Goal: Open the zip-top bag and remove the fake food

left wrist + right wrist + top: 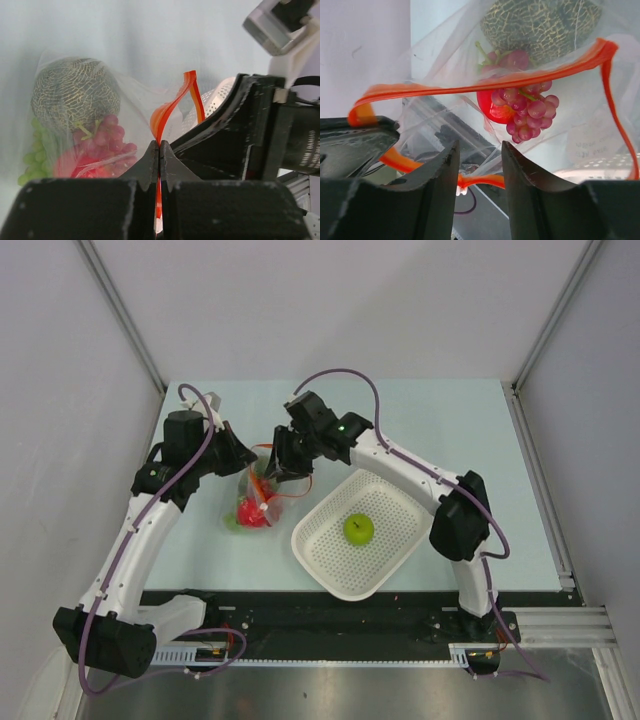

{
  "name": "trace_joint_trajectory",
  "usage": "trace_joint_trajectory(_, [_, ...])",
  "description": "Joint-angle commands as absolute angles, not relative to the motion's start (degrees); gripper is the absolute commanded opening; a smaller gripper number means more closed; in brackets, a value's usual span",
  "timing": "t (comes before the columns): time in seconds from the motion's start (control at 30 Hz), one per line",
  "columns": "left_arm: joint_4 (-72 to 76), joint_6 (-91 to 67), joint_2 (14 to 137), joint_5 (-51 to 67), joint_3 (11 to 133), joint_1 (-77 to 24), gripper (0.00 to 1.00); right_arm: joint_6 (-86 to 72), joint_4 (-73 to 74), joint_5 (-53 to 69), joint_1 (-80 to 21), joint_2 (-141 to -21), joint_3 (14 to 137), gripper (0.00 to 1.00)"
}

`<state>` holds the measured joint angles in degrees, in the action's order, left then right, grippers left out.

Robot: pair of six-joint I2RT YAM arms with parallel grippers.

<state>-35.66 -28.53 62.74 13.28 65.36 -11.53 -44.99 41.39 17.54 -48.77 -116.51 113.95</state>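
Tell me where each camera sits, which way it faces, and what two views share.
Top external: fixed overhead at the near side, looking down on the table, left arm, right arm, basket and zip-top bag.
Left wrist: on the left arm, facing the bag's side; left gripper pinches the zip strip.
Right wrist: on the right arm, facing the bag's mouth; right gripper stands open.
Both wrist views share the grapes.

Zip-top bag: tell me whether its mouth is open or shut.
Open: the orange zip strip forms a wide loop, its halves apart.

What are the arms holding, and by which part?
The left gripper pinches the zip-top bag by its orange zip strip. The right gripper, jaws apart around the bag's edge, grips nothing yet.
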Motion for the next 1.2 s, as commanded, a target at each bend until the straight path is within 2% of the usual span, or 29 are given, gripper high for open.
trace_joint_trajectory(0.0, [-33.0,-28.7,62.5,12.6,67.1,-11.2,0.00,-48.5,36.5,19.7,-49.2,-116.5,111.0,0.46])
trace_joint_trajectory(0.1, [-33.0,-28.4,62.8,12.6,66.8,-11.2,0.00,-49.1,33.4,20.7,-49.1,-118.3,109.8,0.51])
trace_joint_trajectory(0.17, [-32.8,-28.2,63.0,12.4,66.3,-11.1,0.00,-48.7,31.8,20.4,-49.5,-119.4,109.6,0.59])
trace_joint_trajectory(0.43, [-31.9,-27.8,63.8,13.7,65.4,-8.4,0.00,-48.5,30.1,19.5,-50.7,-126.9,114.7,0.69])
trace_joint_trajectory(0.63, [-31.0,-27.8,64.9,14.2,65.7,-8.0,0.00,-50.3,28.7,20.4,-51.9,-132.0,117.0,0.70])
trace_joint_trajectory(0.77, [-31.7,-26.7,65.1,12.5,65.9,-7.6,0.00,-50.5,30.8,20.2,-52.3,-136.3,123.5,0.51])
trace_joint_trajectory(0.8, [-32.1,-26.4,65.2,11.9,65.8,-7.2,0.00,-51.1,31.9,20.3,-52.3,-137.1,126.8,0.37])
trace_joint_trajectory(0.83, [-32.3,-26.3,65.4,11.4,65.8,-7.0,0.00,-51.5,32.4,20.6,-52.3,-138.0,128.7,0.31])
trace_joint_trajectory(1.07, [-31.5,-26.2,66.6,9.8,65.2,-4.6,0.00,-53.0,36.1,20.7,-51.9,-139.5,136.2,0.13])
trace_joint_trajectory(1.13, [-30.8,-26.2,67.1,9.1,65.2,-3.7,0.00,-53.7,36.8,21.0,-51.4,-137.9,135.8,0.01])
trace_joint_trajectory(1.17, [-30.5,-26.3,67.5,9.0,65.1,-3.3,0.00,-54.0,37.0,21.3,-51.2,-137.3,135.7,0.00])
